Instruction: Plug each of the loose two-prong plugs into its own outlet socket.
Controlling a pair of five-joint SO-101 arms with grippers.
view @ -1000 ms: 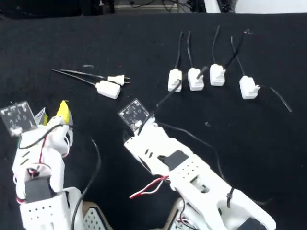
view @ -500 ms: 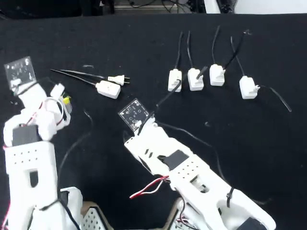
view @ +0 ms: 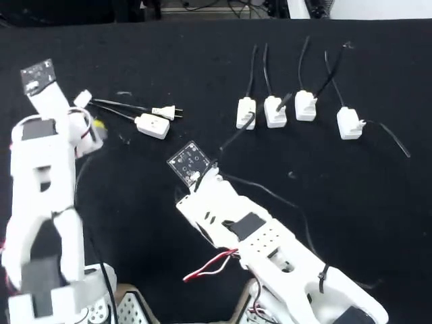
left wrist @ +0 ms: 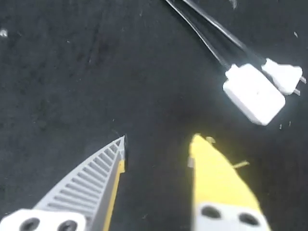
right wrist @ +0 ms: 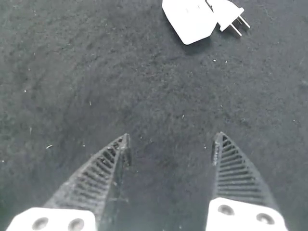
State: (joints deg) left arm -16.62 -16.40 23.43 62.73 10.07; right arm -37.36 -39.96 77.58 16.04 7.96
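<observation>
Approach looks to be the step in hand; the left gripper [left wrist: 156,142] hangs with its grey and yellow fingers spread and nothing between them, above the black cloth tabletop [view: 202,61] at the left, just short of the pair it seems meant for. That pair lies left of centre: a small white two-prong plug [view: 165,111] on a thin black cord, prongs pointing right, and just beside it on the near side a white rectangular outlet socket block [view: 151,125] with its own cord; both cords run off to the left, side by side. The right gripper [right wrist: 171,137] is likewise spread and empty, low over the cloth on the near side of the same pair. Farther right sits a row of four white corded blocks [view: 275,111]; whether those are already mated I cannot tell. To do this well, I would take the plug across its flat body, behind the prongs, leaving them free; pin the socket block with the other gripper so it cannot slide; line the prongs up with the slots before pushing; keep the cords out from under the fingers.
</observation>
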